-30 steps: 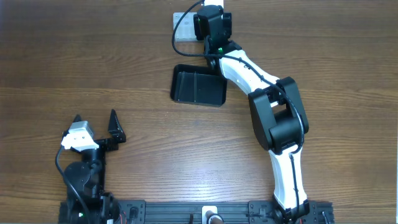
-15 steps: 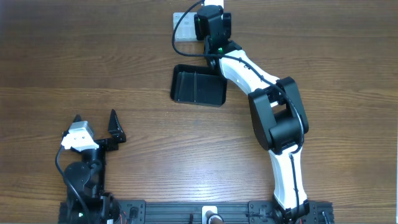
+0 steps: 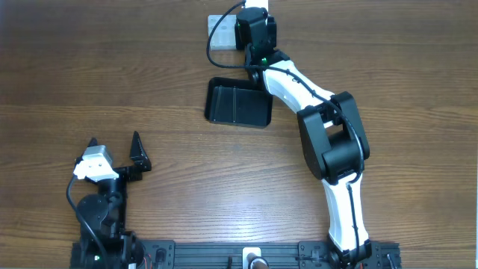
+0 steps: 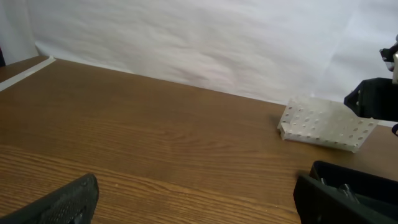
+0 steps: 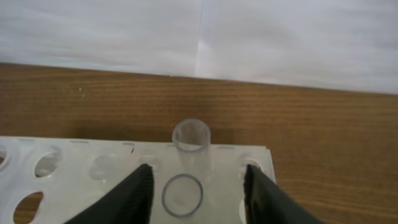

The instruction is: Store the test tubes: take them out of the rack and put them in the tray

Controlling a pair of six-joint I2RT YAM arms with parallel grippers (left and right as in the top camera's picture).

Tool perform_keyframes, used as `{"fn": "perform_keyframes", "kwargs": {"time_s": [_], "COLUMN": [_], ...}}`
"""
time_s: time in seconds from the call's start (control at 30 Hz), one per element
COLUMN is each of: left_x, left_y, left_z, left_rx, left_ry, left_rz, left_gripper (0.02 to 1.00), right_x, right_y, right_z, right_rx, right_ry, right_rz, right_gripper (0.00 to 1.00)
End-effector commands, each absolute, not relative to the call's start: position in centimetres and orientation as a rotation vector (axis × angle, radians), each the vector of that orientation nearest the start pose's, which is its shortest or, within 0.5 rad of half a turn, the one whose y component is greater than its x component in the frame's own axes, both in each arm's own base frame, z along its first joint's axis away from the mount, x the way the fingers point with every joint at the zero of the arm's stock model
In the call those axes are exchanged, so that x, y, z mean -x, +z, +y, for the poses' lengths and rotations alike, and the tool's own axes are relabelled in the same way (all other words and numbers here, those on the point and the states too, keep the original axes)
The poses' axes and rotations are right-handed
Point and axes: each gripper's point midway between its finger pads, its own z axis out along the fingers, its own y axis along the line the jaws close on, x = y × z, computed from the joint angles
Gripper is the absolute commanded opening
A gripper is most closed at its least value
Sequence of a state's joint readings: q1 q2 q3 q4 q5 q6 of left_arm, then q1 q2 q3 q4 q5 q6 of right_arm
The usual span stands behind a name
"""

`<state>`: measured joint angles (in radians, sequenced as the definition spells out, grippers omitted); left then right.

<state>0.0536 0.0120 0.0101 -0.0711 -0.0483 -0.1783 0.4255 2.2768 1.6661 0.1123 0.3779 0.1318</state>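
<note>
Here the right hand (image 5: 197,171) sits above the rack (image 5: 74,168), fingers apart flanking a test tube (image 5: 191,138) — apparently untouched; left hand (image 3: 113,140) likewise apart.

Wood-grain table (image 3: 112,75) carries a white perforated rack (image 3: 222,36) at the far edge, with the black tray (image 3: 237,102) near it, not touching.

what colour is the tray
The tray is black; it shows best in the top view.
</note>
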Motion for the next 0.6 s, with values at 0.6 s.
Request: {"fn": "perform_keyframes", "kwargs": {"time_s": [0.6], "left_x": [-24.54], "left_y": [15.75], "left_z": [1.98], "left_rx": [0.207], "left_ry": [-0.054], "left_rz": [1.63], "left_gripper": [0.998], "right_x": [-60.61], "right_y": [11.23], "right_z": [20.3], "right_rx": [0.076], "right_ry": [-0.062], "right_rz": [2.021], "right_gripper": [0.152]}}
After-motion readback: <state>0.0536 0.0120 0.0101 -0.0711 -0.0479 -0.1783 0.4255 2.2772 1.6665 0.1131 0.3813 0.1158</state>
